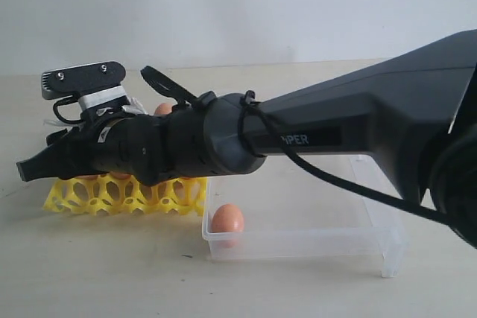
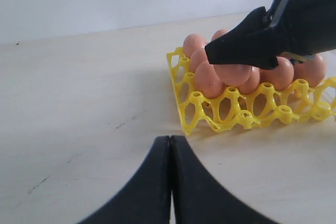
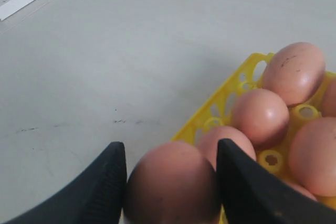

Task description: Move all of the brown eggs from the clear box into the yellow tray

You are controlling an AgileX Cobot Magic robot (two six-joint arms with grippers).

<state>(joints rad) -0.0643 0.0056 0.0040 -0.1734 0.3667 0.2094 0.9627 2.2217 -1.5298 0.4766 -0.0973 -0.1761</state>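
Your left gripper [image 2: 170, 148] is closed tight with nothing in it, over the surface [image 2: 79, 103] beside the yellow tray [image 2: 231, 116]. Your right gripper [image 3: 170, 150] is spread just wide enough to hold a brown egg [image 3: 170, 190] over the tray's edge; let go too high or off a cup and it could roll away or crack. The last egg [image 1: 226, 219] sits in the clear box [image 1: 313, 240].
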